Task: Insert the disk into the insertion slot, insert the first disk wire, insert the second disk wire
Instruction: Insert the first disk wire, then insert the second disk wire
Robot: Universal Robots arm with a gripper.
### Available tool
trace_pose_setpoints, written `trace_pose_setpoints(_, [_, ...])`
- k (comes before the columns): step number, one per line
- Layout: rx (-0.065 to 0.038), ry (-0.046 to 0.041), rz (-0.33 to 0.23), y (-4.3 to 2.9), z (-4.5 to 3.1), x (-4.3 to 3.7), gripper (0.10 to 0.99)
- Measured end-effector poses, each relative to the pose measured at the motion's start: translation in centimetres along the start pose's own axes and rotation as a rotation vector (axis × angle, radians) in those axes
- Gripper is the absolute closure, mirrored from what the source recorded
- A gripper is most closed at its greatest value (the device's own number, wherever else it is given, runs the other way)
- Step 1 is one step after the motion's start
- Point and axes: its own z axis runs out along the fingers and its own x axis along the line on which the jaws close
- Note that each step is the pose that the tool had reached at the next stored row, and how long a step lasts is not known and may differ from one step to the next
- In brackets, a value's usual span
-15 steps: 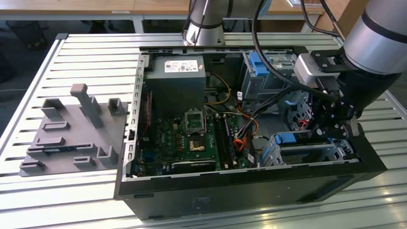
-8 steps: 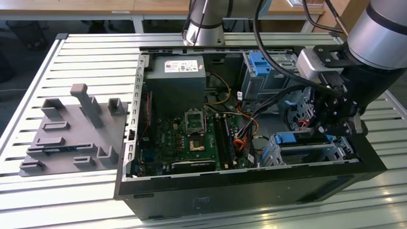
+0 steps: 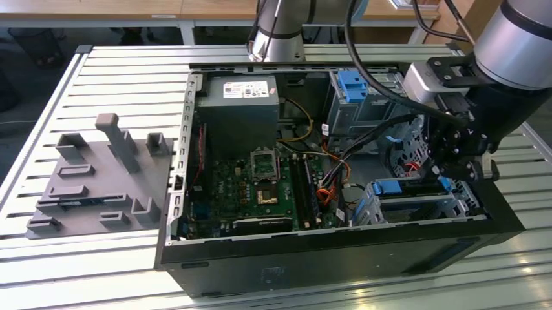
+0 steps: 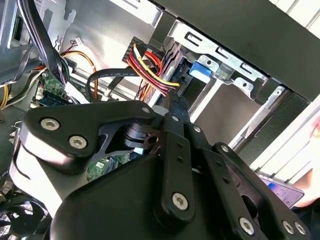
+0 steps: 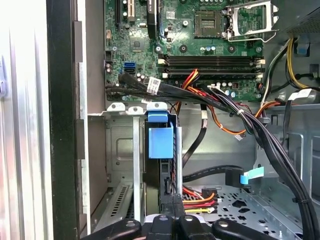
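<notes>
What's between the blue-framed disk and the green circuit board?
In the first wrist view, a bundle of black cables crosses between the disk and the green circuit board.

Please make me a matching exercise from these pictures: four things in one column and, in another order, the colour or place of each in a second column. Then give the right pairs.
Things:
1. disk
2. motherboard
3. fixture block
4. power wire bundle

Colour or place:
A. red and yellow
B. grey, outside the computer case
C. blue frame, in the insertion slot
D. green

Pairs: 1-C, 2-D, 3-B, 4-A.
</notes>
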Motion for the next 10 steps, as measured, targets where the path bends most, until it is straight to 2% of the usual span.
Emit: trace_pose_setpoints(10, [-0.003,0.0,0.0,-0.03,-0.48,-0.01,0.98])
